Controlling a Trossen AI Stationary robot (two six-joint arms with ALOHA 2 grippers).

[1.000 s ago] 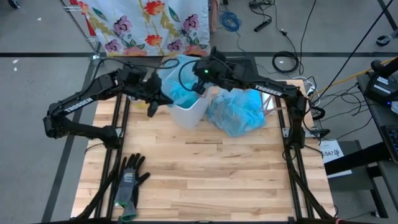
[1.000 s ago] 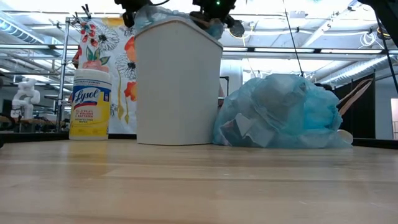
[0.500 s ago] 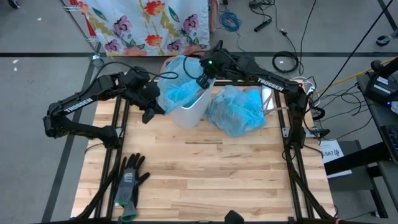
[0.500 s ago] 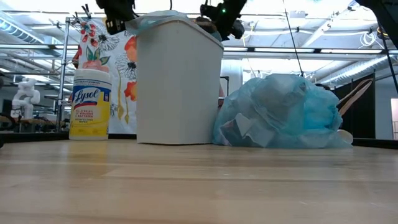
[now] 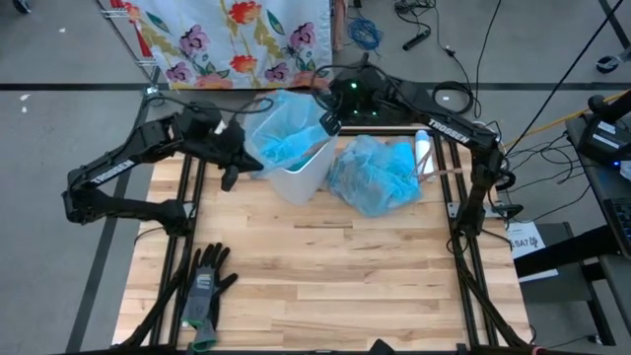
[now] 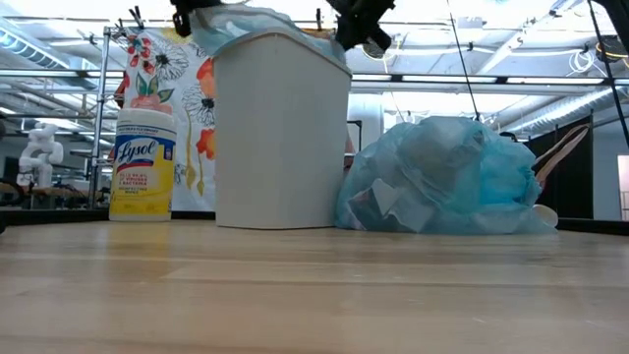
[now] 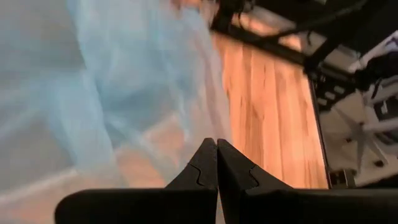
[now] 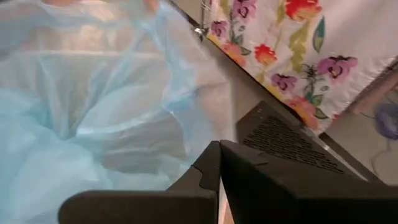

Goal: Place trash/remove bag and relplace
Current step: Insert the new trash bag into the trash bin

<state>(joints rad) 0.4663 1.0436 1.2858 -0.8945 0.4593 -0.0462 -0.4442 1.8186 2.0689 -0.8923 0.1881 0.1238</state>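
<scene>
- two grippers work at a white trash bin (image 5: 301,170) near the far edge of the wooden table (image 5: 325,286), each with fingers pressed together on the thin blue liner bag (image 5: 286,133) spread across the bin's mouth
- left gripper (image 5: 240,148) pinches the liner's film at the bin's left rim; in its wrist view the closed fingertips (image 7: 216,146) meet on pale blue plastic
- right gripper (image 5: 328,122) pinches the liner at the bin's far right rim, above the opening
- full blue bag of trash (image 5: 375,174), crumpled scraps showing through it, lies on the table just beside the bin's right side, apart from both grippers
- black-and-grey gloves (image 5: 205,284) lie near the front left corner
- yellow wipes canister (image 6: 142,163) stands left of the bin in the low view
</scene>
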